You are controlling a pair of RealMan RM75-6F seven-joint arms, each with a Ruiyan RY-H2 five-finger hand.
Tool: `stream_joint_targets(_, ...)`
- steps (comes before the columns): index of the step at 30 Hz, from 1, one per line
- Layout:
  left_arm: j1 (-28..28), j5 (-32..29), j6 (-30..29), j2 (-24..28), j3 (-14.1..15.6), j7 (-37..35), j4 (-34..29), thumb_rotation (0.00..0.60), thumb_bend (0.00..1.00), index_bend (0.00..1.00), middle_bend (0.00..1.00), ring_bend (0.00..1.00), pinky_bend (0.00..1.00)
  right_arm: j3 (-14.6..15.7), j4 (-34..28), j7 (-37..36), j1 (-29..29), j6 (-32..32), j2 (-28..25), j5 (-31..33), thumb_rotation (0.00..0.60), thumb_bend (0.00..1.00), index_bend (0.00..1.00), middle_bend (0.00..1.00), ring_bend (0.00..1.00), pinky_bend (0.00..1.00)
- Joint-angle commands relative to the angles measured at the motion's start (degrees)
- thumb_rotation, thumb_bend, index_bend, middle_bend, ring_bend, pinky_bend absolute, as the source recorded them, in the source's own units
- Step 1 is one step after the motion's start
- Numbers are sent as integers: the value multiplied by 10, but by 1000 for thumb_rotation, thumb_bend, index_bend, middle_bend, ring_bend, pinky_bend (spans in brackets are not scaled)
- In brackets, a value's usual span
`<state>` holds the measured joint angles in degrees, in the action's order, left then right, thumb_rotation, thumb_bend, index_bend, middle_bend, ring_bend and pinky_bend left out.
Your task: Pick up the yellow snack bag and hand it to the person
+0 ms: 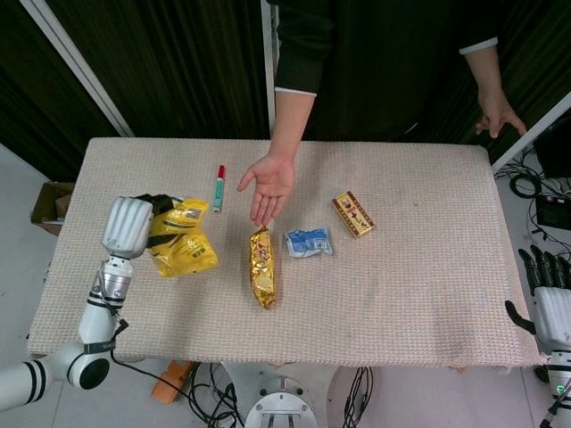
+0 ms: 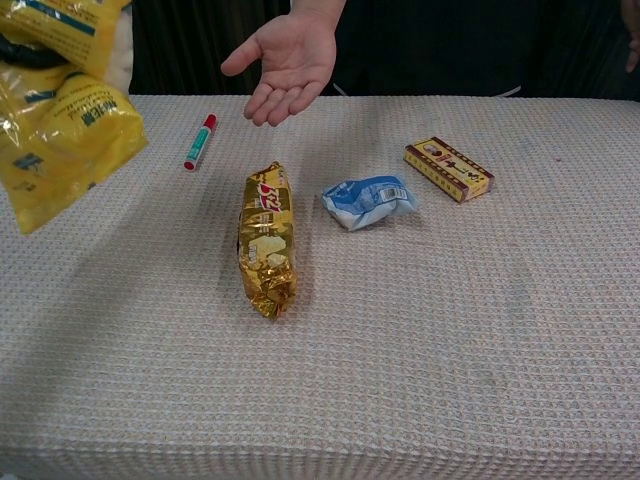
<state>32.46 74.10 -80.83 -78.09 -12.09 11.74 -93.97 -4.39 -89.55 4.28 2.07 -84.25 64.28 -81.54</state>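
1. Pick-up stage: judged complete. The left robot hand [image 1: 127, 226] grips the yellow snack bag [image 1: 181, 237] at its upper end, and the bag hangs clear of the tabletop [image 1: 410, 267]. In the chest view the bag [image 2: 60, 110] fills the upper left corner, with its lower tip in the air above the cloth.
2. Hand-over stage: not yet done. The person's open palm [image 1: 269, 183] waits over the far middle of the tabletop, fingers pointing toward the robot. The bag is well apart from it, to the left.
3. Remaining work, as a judgement: carry the bag right and away from the robot until it sits over the palm, then release once the person has taken hold.
4. The right robot hand [image 1: 549, 294] is off the right edge of the tabletop. It holds nothing and its fingers point upward, apart.
5. Surface: the tabletop is covered with a beige, waffle-textured cloth.
6. Other items on the cloth: a red-capped marker [image 1: 219, 186] near the palm, a gold snack packet [image 1: 262, 267] just below the palm, a blue-and-white pouch [image 1: 309, 242] beside it, and a small patterned box [image 1: 353, 214] further right.
7. Room: dark wood-grain panels stand behind the person, and cables lie on the pale floor below the near edge.
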Motion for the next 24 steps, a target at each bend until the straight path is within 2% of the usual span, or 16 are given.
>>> stream_joint_targets(1, 13, 9, -12, 4, -42, -22, 3, 600, 490, 870, 923, 870, 1000, 0, -1, 1, 0, -1, -1, 0, 600, 186, 0, 0, 0, 0)
stream_joint_targets(4, 47, -2, 0, -15, -84, -25, 24, 600, 489, 870, 923, 870, 1000, -2, -3, 3, 0, 0, -2, 3, 600, 186, 0, 0, 0, 0)
stream_joint_targets(8, 112, -31, 27, -70, -141, -25, 78, 600, 490, 870, 923, 870, 1000, -3, -4, 6, 1, 3, -2, 8, 600, 186, 0, 0, 0, 0)
stream_joint_targets(12, 169, -55, 48, -120, -175, -16, 118, 600, 491, 870, 924, 870, 1000, -4, -6, 8, 1, 5, -3, 13, 600, 187, 0, 0, 0, 0)
stream_joint_targets(15, 205, -63, 63, -147, -183, 8, 149, 600, 491, 870, 924, 870, 1000, -6, -6, 8, 1, 8, -4, 18, 600, 187, 0, 0, 0, 0)
stream_joint_targets(19, 237, -64, 82, -179, -173, 30, 202, 600, 491, 869, 923, 870, 1000, -5, -4, 4, 0, 10, -5, 21, 600, 187, 0, 0, 0, 0)
stream_joint_targets(24, 255, -57, 89, -222, -154, 11, 270, 600, 492, 860, 920, 870, 1000, -6, 1, -5, -1, 12, -8, 25, 600, 187, 0, 0, 0, 0)
